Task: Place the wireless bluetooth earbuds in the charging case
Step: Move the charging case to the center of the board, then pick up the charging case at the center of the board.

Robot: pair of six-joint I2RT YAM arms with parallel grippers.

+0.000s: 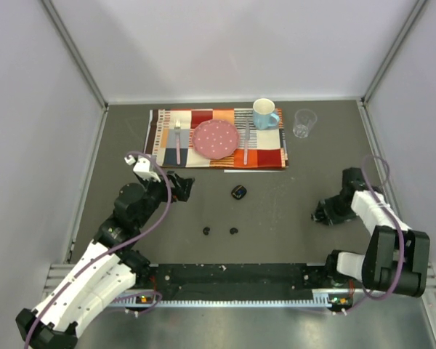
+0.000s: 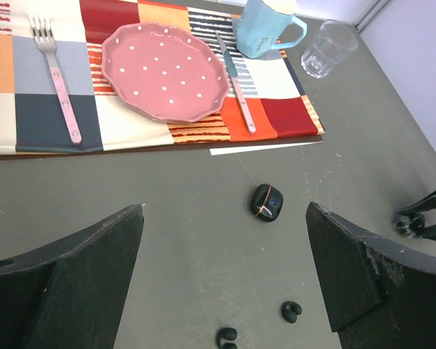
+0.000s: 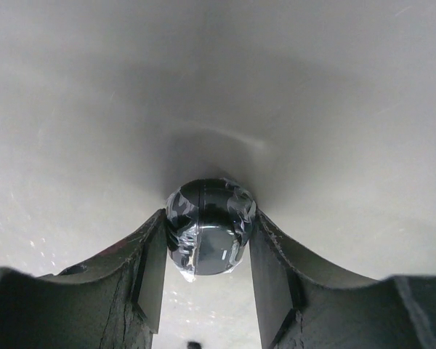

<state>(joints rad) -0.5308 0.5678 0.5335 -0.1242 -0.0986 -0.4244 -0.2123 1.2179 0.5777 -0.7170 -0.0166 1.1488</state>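
Two tiny black earbuds point(image 1: 206, 231) point(image 1: 234, 231) lie loose on the grey table; the left wrist view shows them as one earbud point(image 2: 291, 312) and another earbud point(image 2: 227, 337). A black oval case point(image 1: 239, 192) with an orange line sits just beyond them, the same case point(image 2: 267, 201) in the left wrist view. My left gripper point(image 1: 183, 186) hovers open point(image 2: 225, 211) to its left, holding nothing. My right gripper point(image 1: 320, 215) is low at the right. Its fingers point(image 3: 209, 218) press both sides of a second black charging case point(image 3: 207, 236) wrapped in clear film.
At the back lies a patchwork placemat point(image 1: 272, 156) with a pink dotted plate point(image 1: 216, 139), a fork point(image 1: 177, 139), a knife point(image 1: 245, 142) and a blue mug point(image 1: 264, 113). A clear glass point(image 1: 304, 122) stands right of it. White walls enclose the table.
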